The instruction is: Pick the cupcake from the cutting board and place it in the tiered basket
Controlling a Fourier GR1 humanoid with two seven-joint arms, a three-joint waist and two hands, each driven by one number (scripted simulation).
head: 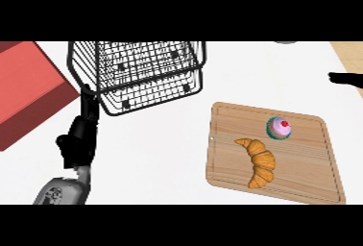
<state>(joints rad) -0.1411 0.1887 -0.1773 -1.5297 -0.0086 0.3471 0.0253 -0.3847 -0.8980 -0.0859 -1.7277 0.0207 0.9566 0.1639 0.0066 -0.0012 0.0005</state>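
My left hand [79, 139] rests on the white counter [156, 158], fingers straight and pointing up toward the black wire tiered basket [142, 72], its fingertips just reaching the basket's lower left corner. Well off to its right lies a wooden cutting board [227, 163]. The cupcake [280, 127] stands upright near the board's far edge, pink frosting and red cherry facing up. A croissant [259, 161] lies just nearer, long axis running away from me. My right hand [347, 78] shows only as a dark tip at the right edge; I cannot tell its state.
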